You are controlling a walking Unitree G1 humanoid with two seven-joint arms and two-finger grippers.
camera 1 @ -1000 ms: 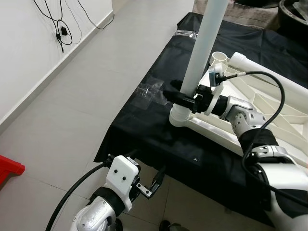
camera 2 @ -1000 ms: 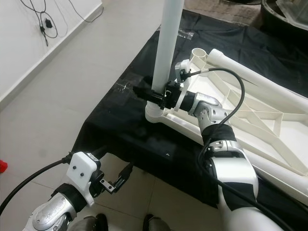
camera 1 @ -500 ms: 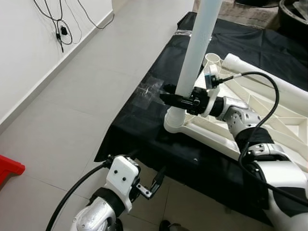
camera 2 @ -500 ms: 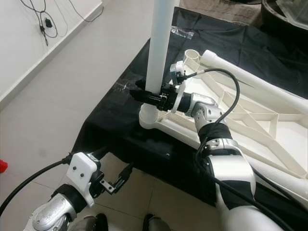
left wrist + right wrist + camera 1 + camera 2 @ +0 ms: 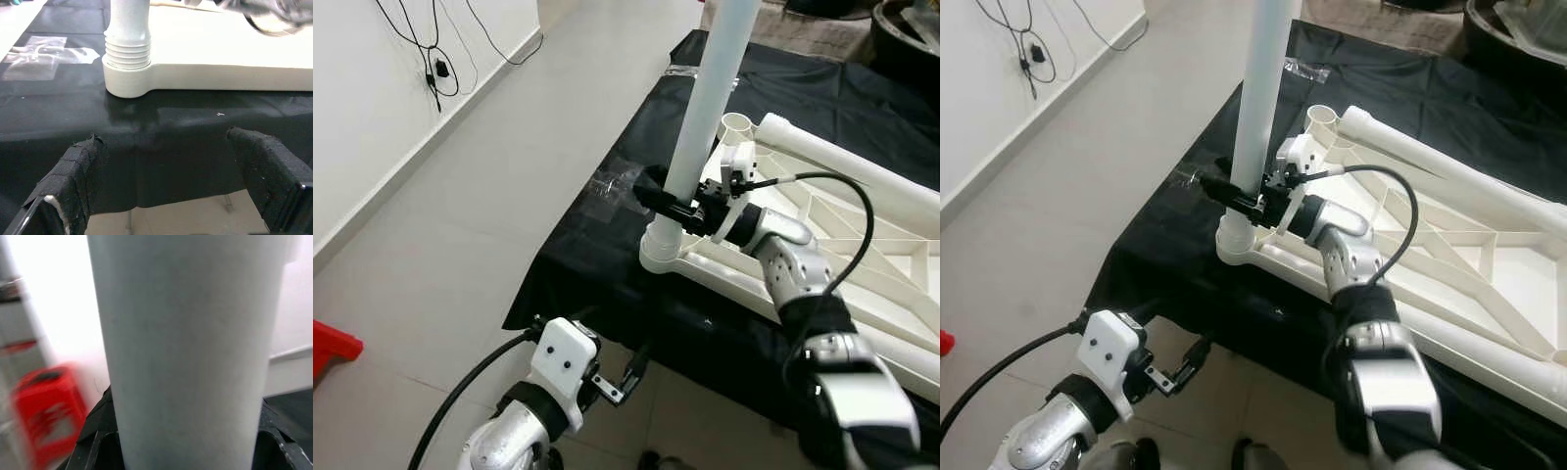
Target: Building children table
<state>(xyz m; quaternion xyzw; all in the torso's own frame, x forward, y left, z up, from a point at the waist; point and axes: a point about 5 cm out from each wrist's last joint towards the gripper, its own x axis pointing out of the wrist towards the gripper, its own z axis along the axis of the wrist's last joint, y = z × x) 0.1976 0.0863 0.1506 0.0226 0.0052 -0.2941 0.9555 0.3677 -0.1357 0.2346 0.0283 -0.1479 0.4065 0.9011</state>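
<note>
The right gripper point(image 5: 677, 208) squeezes the tall white plastic table leg point(image 5: 705, 103) near the picture's middle, and should turn it straight into the round corner socket point(image 5: 658, 253), while the left gripper point(image 5: 168, 183) waits wide.

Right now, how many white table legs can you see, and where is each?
2. One leg stands upright in the corner socket of the tabletop, gripped by the right tool. The other lies along the far side. More may be hidden.
</note>
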